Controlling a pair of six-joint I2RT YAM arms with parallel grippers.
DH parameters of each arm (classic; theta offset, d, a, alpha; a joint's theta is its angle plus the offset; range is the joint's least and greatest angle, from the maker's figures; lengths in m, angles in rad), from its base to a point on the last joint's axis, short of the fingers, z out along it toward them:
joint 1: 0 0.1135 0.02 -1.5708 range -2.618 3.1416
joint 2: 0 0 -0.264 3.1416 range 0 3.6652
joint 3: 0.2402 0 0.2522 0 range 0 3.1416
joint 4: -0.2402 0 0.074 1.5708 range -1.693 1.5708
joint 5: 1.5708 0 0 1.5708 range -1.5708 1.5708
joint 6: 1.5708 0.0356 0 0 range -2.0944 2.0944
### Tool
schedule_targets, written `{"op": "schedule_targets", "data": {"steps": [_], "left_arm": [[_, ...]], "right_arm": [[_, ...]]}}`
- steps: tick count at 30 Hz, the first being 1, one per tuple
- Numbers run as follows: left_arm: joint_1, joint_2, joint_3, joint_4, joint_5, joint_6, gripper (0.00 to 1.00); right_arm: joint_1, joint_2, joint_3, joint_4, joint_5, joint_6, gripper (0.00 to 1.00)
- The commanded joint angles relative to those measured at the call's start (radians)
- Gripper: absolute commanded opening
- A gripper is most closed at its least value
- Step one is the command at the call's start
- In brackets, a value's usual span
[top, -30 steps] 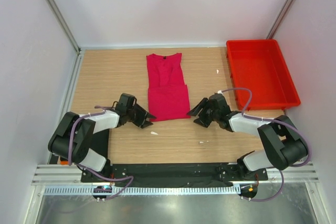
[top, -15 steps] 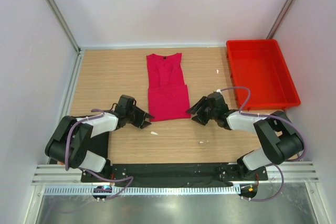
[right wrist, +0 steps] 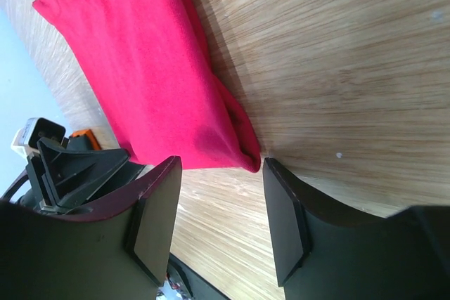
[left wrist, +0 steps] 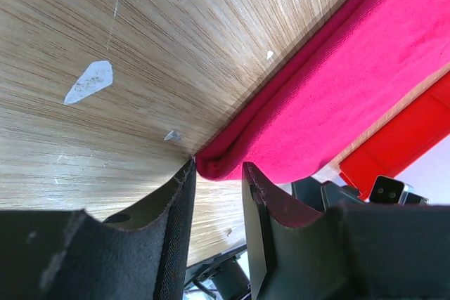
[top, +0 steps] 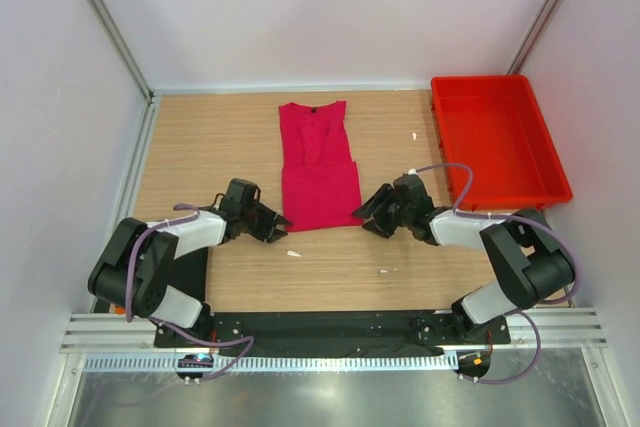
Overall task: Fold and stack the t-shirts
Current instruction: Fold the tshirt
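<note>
The crimson-pink t-shirt (top: 318, 162) lies folded into a narrow strip at the table's middle, its near end doubled back. My left gripper (top: 281, 227) is low at the shirt's near left corner. In the left wrist view the gripper (left wrist: 217, 168) is open with a narrow gap, and the rounded shirt corner (left wrist: 330, 96) sits between the fingertips, not squeezed. My right gripper (top: 366, 215) is at the near right corner. In the right wrist view it (right wrist: 214, 171) is open wide, and the shirt corner (right wrist: 140, 68) lies just inside the tips. I cannot pick out the black t-shirt for certain.
A red plastic tray (top: 497, 80) stands at the back right, and it also shows in the left wrist view (left wrist: 411, 135). A black sheet (top: 330, 329) lies along the near edge by the arm bases. Small white flecks (top: 293, 253) dot the wood.
The right gripper has crept inward along the table to the shirt's near corner; the left one has barely moved. The shirt has not moved.
</note>
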Motion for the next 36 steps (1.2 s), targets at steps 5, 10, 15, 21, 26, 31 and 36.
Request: {"op": "schedule_targets", "data": {"steps": [5, 10, 15, 21, 26, 31, 36], "left_arm": [[0.016, 0.046, -0.01, -0.043, -0.062, 0.017, 0.31], [0.019, 0.056, -0.013, -0.032, -0.06, 0.018, 0.24], [0.027, 0.072, -0.004, -0.02, -0.055, 0.055, 0.05], [0.027, 0.042, 0.051, -0.112, -0.055, 0.208, 0.0], [-0.008, -0.079, 0.022, -0.168, -0.08, 0.239, 0.0], [-0.114, -0.199, 0.002, -0.24, -0.127, 0.226, 0.0], [-0.261, -0.352, -0.027, -0.342, -0.172, 0.173, 0.0]], "right_arm": [[0.006, 0.058, 0.008, -0.02, 0.009, -0.015, 0.56], [0.006, 0.078, 0.019, -0.022, 0.012, -0.015, 0.49], [0.006, 0.119, 0.022, 0.004, -0.004, -0.02, 0.11], [0.006, 0.095, 0.016, -0.042, -0.072, -0.095, 0.01], [0.007, 0.035, -0.009, -0.111, -0.142, -0.171, 0.01], [0.05, -0.106, -0.044, -0.243, -0.19, -0.254, 0.01], [0.105, -0.231, -0.096, -0.342, -0.213, -0.279, 0.01]]}}
